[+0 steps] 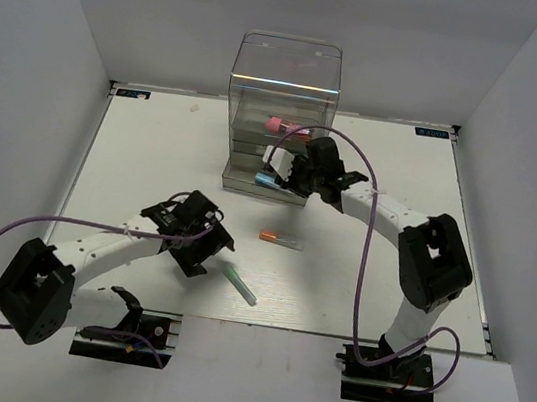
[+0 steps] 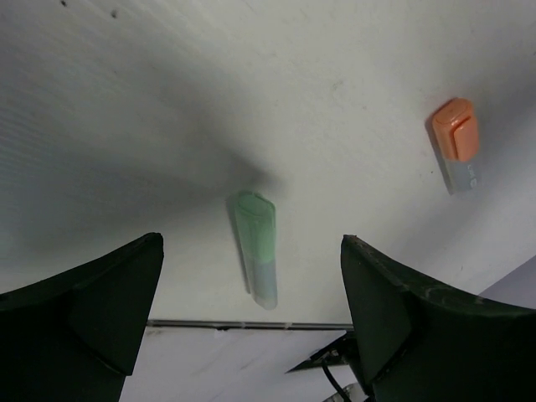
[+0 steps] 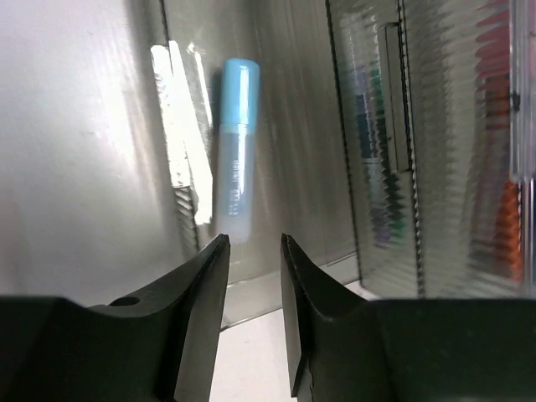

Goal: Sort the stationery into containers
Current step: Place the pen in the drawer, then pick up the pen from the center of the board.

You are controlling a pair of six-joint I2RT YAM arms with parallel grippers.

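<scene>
Left claw hangs released, jaws wide apart, above the short teal-green plastic marker lying near the front edge of the worktop. This marker seems light, stiff and a little slippery; taking it across the barrel's middle looks safest.

The right gripper, its jaws parted by a narrow gap with nothing between them, points at a light blue marker lying lengthwise just beyond its fingertips on a glossy grey surface, with the ribbed clear organiser wall to the right showing blurred colours behind it.
</scene>
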